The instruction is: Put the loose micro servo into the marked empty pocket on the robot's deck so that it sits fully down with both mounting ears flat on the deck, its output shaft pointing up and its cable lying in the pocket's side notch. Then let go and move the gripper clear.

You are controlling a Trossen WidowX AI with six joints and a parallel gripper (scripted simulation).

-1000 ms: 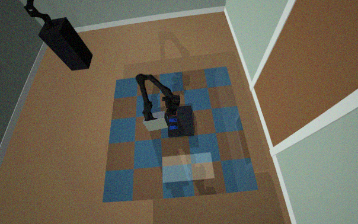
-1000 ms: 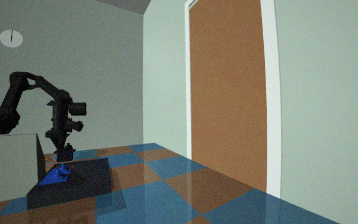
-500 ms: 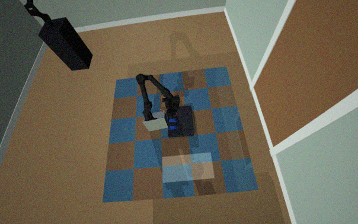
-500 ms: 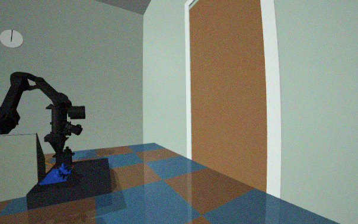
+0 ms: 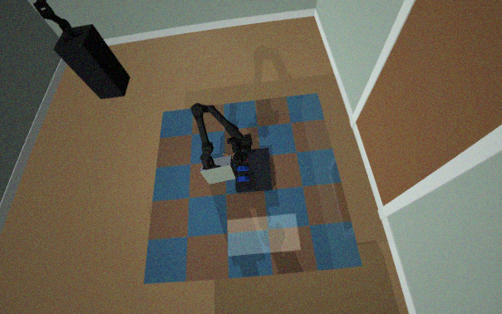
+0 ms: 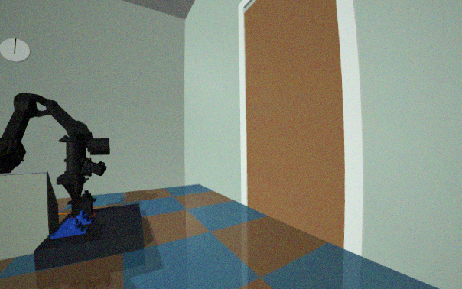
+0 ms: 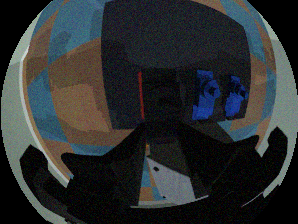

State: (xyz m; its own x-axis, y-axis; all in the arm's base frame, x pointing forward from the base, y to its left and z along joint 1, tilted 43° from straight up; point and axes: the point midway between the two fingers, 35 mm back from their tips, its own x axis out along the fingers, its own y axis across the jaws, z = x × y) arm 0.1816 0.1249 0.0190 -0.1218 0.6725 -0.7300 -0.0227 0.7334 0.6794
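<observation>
My gripper [image 5: 239,161] [image 6: 82,210] [image 7: 160,125] points down over the left part of the robot's dark deck [image 5: 262,176] [image 6: 122,219] [image 7: 175,30]. It is shut on the dark micro servo [image 6: 87,202] [image 7: 164,97], which stands out past the fingertips in the wrist view. A thin red line [image 7: 141,95], seemingly the pocket's marking, runs along the servo's left side there. A bit of orange cable [image 5: 226,154] [image 6: 63,213] shows beside the fingers. The pocket and side notch are mostly hidden. I cannot tell whether the servo touches the deck, or how its shaft and ears lie.
Two blue servos [image 5: 243,169] [image 7: 205,95] stand in a row on the deck, close beside the held servo. The pale box [image 5: 220,174] [image 6: 23,214] under the arm's base stands next to the deck. A checkered floor mat [image 5: 172,183] [image 6: 180,245] surrounds them.
</observation>
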